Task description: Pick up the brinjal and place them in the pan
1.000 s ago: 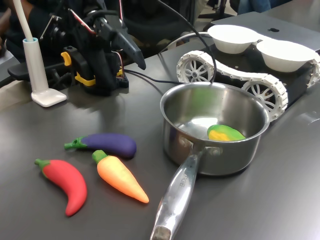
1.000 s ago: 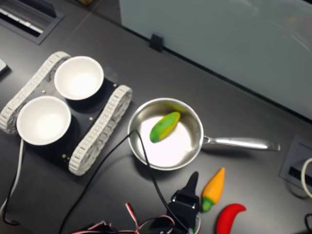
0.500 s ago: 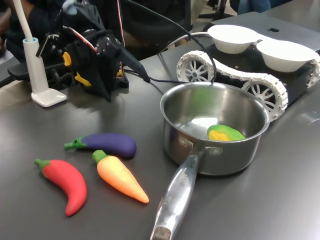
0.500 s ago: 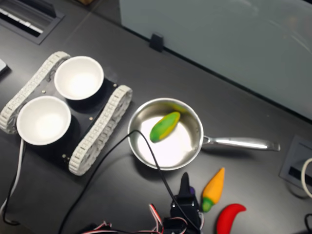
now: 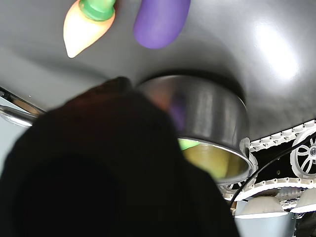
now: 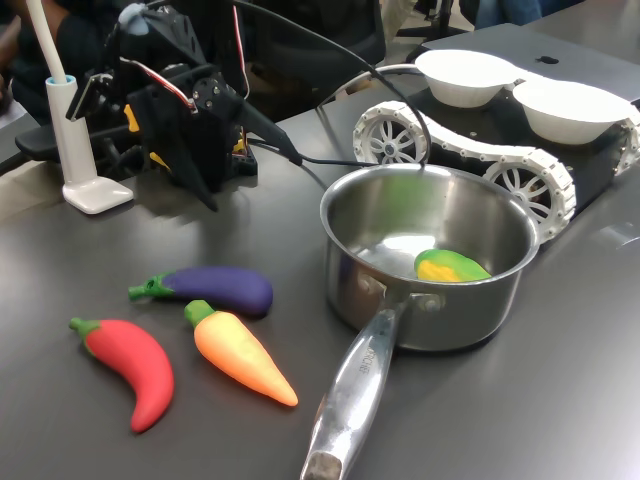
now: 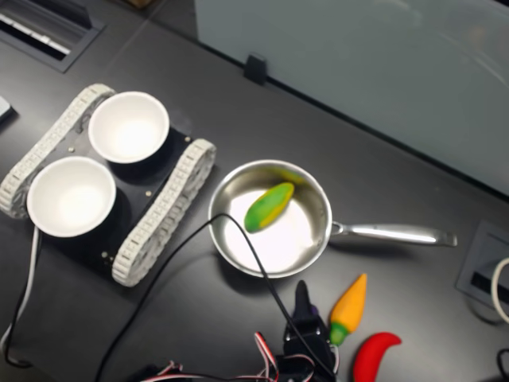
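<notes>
The brinjal (image 6: 215,288), dark purple with a green stem cap, lies on the dark table in the first exterior view, left of the pan (image 6: 440,322). In the wrist view its rounded end (image 5: 160,19) shows beyond the pan's steel wall (image 5: 207,111). My gripper (image 6: 289,154) hangs above the table behind the brinjal and left of the pan, its fingers spread apart, wide open and holding nothing. In the second exterior view the gripper (image 7: 301,294) covers most of the brinjal. A dark blur of the gripper fills much of the wrist view.
An orange carrot (image 6: 240,355) and a red chilli (image 6: 130,365) lie beside the brinjal. A green-yellow toy (image 6: 452,266) sits in the pan. Two white bowls (image 6: 465,75) rest on a tracked vehicle behind it. A black cable (image 7: 238,239) crosses the pan's rim. A white stand (image 6: 85,190) stands at the first exterior view's left.
The arm has come down and the gripper tip has dropped lower. The vegetables and the pan have not moved.
</notes>
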`<state>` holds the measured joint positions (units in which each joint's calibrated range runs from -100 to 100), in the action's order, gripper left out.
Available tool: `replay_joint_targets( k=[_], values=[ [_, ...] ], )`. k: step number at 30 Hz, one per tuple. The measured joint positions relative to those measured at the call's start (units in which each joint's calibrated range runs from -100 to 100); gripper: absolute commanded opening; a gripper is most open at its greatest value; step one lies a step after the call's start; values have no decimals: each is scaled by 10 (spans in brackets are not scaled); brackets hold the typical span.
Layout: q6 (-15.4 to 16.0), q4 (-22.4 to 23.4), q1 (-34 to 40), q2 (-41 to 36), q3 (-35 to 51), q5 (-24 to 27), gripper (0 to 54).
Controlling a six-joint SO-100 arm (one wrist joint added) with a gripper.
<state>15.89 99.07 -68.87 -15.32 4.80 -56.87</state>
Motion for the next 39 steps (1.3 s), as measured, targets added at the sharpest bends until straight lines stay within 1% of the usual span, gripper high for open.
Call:
replay_joint_targets(
  k=[13, 19, 24, 31, 36, 39],
  values=[
    [-3, -8, -17, 5, -1, -38, 392],
    [-13, -36, -25, 12, -45, -61, 393],
    [-13, -58, -33, 15, -74, -86, 393],
    [-14, -90, -68, 48, -86, -125, 398],
    [-31, -105, -76, 72, -90, -155, 397],
    [-35, -108, -76, 89, -89, -167, 397]
  ],
)
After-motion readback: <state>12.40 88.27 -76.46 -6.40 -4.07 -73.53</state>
